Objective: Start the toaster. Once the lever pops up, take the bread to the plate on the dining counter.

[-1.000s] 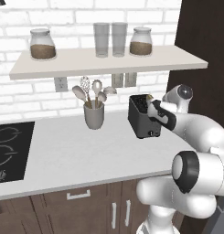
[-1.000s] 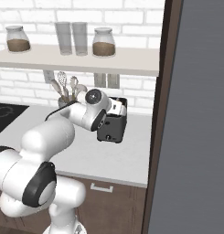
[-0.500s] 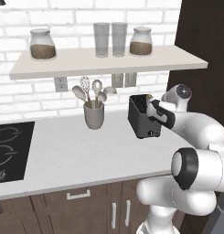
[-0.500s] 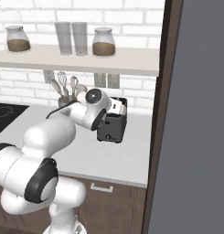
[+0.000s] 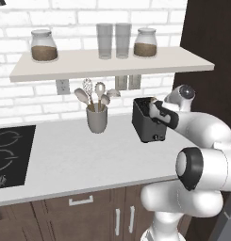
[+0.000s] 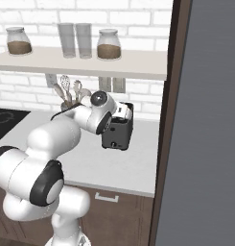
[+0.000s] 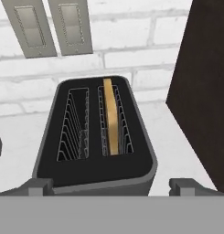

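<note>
We saw the gripper (image 7: 112, 185) spread wide and holding nothing, slightly moved since a second before. Just beyond its fingertips stood the toaster (image 7: 97, 137), the bread (image 7: 110, 116) in its right slot. A dark cabinet (image 7: 205, 87) crowded the right side.

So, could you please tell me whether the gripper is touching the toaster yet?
Cannot tell. In the hand view the open gripper has its fingertips either side of the toaster at its near end, but no gap or contact shows plainly; the bread sits in one slot.
</note>
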Tool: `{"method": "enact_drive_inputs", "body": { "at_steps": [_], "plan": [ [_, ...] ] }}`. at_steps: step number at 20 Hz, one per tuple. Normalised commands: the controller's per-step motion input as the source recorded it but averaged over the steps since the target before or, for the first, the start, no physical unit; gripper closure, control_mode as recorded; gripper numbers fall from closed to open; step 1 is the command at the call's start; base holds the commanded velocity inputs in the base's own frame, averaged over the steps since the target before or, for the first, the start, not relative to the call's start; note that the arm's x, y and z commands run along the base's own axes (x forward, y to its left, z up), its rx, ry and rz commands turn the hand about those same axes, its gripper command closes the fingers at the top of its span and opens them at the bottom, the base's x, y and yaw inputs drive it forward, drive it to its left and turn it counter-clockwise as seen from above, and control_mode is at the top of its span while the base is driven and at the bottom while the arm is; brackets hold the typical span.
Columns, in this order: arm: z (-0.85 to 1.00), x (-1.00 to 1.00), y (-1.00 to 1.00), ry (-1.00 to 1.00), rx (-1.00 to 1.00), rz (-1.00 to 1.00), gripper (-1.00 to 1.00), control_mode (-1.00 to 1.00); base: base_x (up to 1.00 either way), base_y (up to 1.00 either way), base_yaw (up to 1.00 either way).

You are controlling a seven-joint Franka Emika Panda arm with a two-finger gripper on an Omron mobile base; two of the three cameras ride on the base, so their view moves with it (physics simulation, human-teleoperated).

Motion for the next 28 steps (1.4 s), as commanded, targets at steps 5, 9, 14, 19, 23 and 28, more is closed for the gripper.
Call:
{"method": "enact_drive_inputs", "body": {
  "at_steps": [5,9,14,19,23,28],
  "plan": [
    [0.00,0.16,0.00,0.00,0.00,0.07,-1.00,-1.00,0.00,0.00,0.00],
    [-0.07,0.19,0.00,0.00,0.00,0.05,-1.00,-1.00,0.00,0.00,0.00],
    [-0.03,0.24,0.00,0.02,0.00,0.04,-1.00,-1.00,0.00,0.00,0.00],
    [-0.04,0.17,0.00,0.06,0.00,0.03,-1.00,-1.00,0.00,0.00,0.00],
    [-0.06,0.06,-0.01,0.07,0.00,0.00,-1.00,-1.00,0.00,0.00,0.00],
    [-0.07,0.02,-0.01,0.02,0.00,0.00,-1.00,-1.00,0.00,0.00,0.00]
  ]
}}
